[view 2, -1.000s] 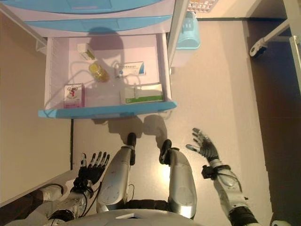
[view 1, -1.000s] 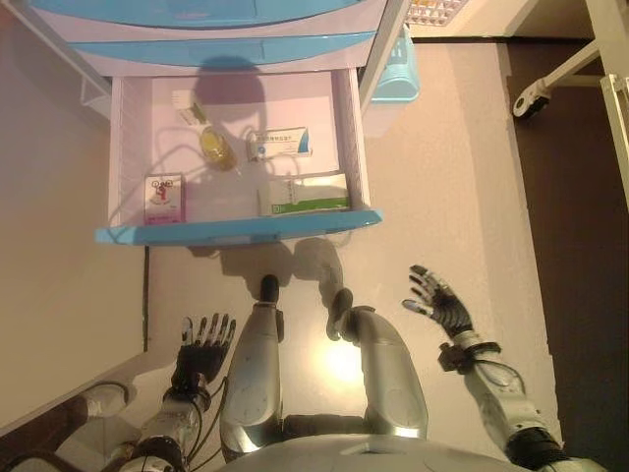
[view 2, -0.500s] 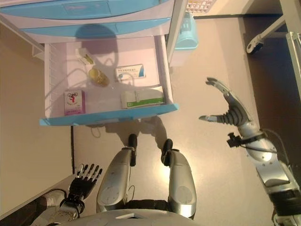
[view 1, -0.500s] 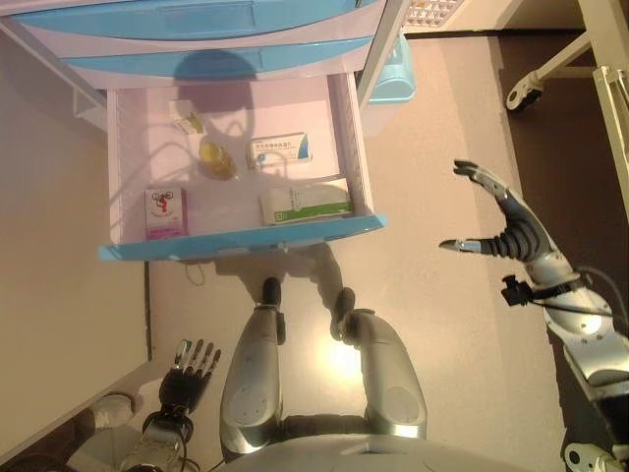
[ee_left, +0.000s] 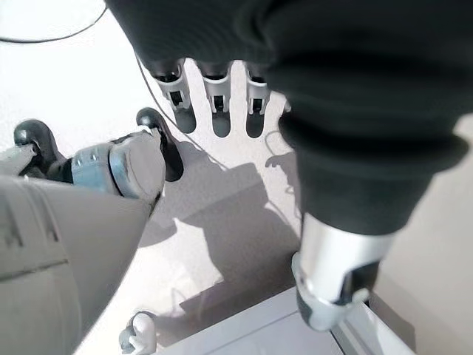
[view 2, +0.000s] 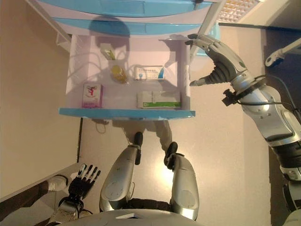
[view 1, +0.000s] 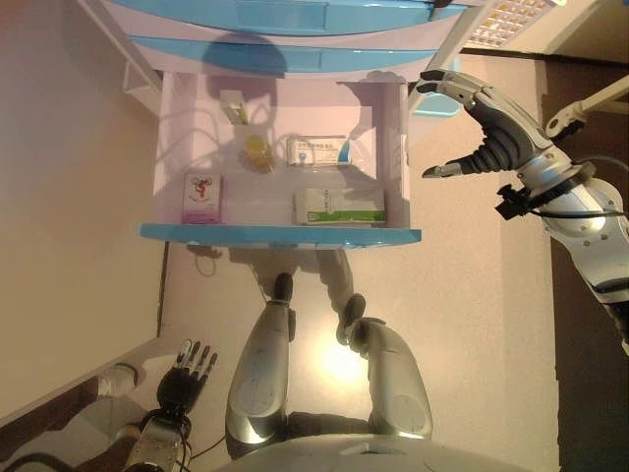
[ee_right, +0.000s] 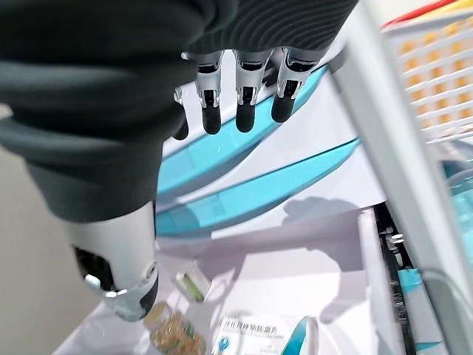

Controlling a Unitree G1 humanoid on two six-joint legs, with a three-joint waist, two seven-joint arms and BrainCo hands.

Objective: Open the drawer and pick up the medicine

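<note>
Open drawer, seen from my head camera. The drawer (view 1: pixel 280 234) stands pulled out, its blue front at 6 o'clock and the cabinet body at 12 o'clock. The medicine lies on the drawer floor as separate items: a pink box (view 1: pixel 201 198) at 9 o'clock, a green-and-white carton (view 1: pixel 339 206) at 4 o'clock just behind the front panel, a blue-and-white carton (view 1: pixel 315 150) toward 3 o'clock, a small amber bottle (view 1: pixel 257 152) just beside that carton, and a small pale packet (view 1: pixel 234 106) at 11 o'clock near the back wall.

My right robot hand (view 1: pixel 482 128) hovers above the drawer's right wall at 3 o'clock, released, fingers spread and gently arched, thumb apart, holding nothing. My left robot hand (view 1: pixel 187 372) hangs low at 7 o'clock, well apart from the drawer, fingers straight, also empty.

Handling, by my judgement: the cartons look light and stiff but thin-walled, so firm pressure could crush them; I would pinch one across its long side faces. The bottle looks smooth, round and prone to roll or slip; I would close around its body from above.
</note>
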